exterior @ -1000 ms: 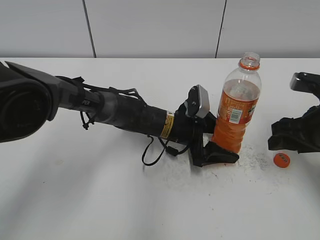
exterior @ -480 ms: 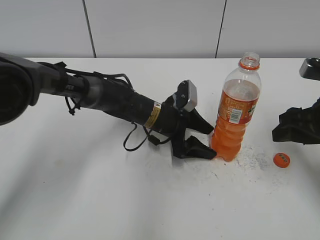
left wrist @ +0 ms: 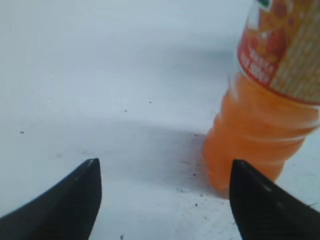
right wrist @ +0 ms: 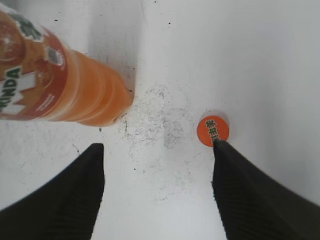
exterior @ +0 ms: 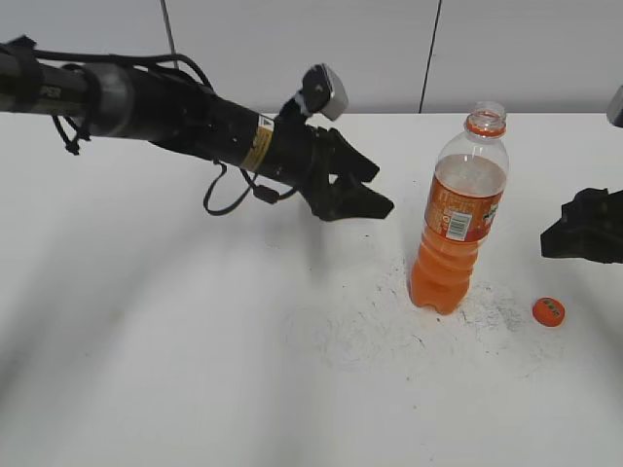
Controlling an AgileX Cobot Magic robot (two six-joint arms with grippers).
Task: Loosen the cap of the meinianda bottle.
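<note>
The meinianda bottle (exterior: 456, 219) stands upright on the white table with its mouth open and only the orange neck ring on it. It also shows in the left wrist view (left wrist: 272, 95) and the right wrist view (right wrist: 55, 85). The orange cap (exterior: 548, 311) lies flat on the table to the bottle's right, also seen in the right wrist view (right wrist: 212, 130). My left gripper (exterior: 365, 190) is open and empty, raised to the left of the bottle; its jaws (left wrist: 162, 172) frame bare table. My right gripper (right wrist: 157, 152) is open and empty above the table between bottle and cap; in the exterior view it (exterior: 584, 238) sits at the right edge.
The white table (exterior: 195, 370) has dark scuff marks around the bottle's base (exterior: 496, 306). A grey panelled wall (exterior: 292, 49) stands behind the table. My left arm (exterior: 146, 102) with its cables stretches in from the upper left.
My left gripper has drawn back up and to the left. My right gripper has shifted slightly rightward. The bottle and cap stay in place.
</note>
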